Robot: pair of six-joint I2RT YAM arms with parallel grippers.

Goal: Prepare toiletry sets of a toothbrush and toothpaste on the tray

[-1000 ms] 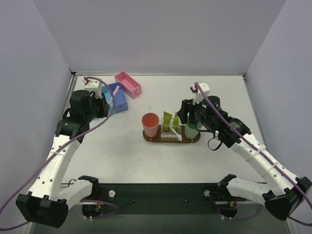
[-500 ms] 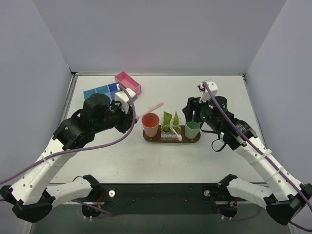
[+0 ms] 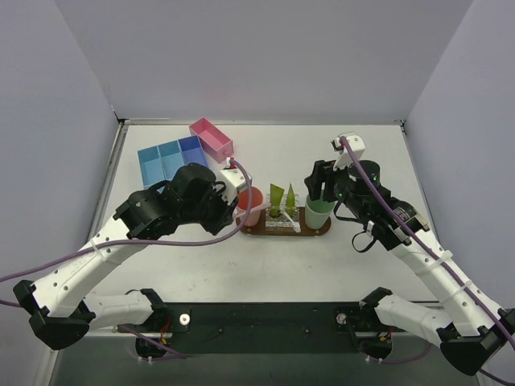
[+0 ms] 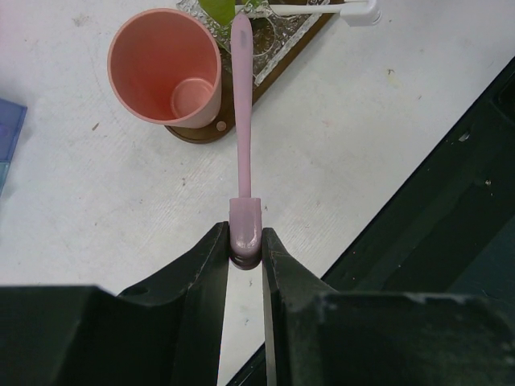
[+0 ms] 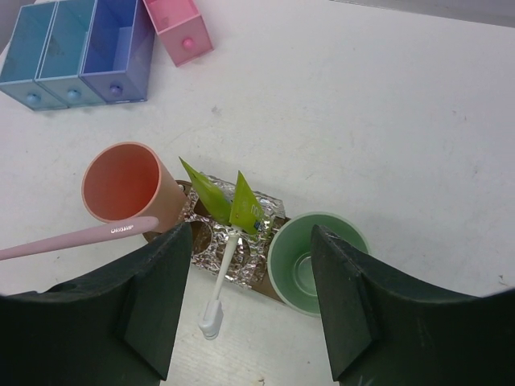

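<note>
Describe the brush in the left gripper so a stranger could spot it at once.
Find the brown tray on the white table, then the salmon cup at its left end. Beside that cup, a slim brush sticks out of the left gripper, clamped by its thick end. It is pale pink and held aloft, unlike the white brush lying across the tray.

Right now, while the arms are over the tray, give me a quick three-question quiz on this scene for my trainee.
1. True or false: the salmon cup has a toothbrush inside it.
2. What do the left arm's jaws grip? A) the pink toothbrush B) a green cup C) a blue bin
3. Fill in: ___ toothpaste tubes stand upright at the middle of the tray.

Key: 1 false, the cup is empty. 2 A. 3 two.
</note>
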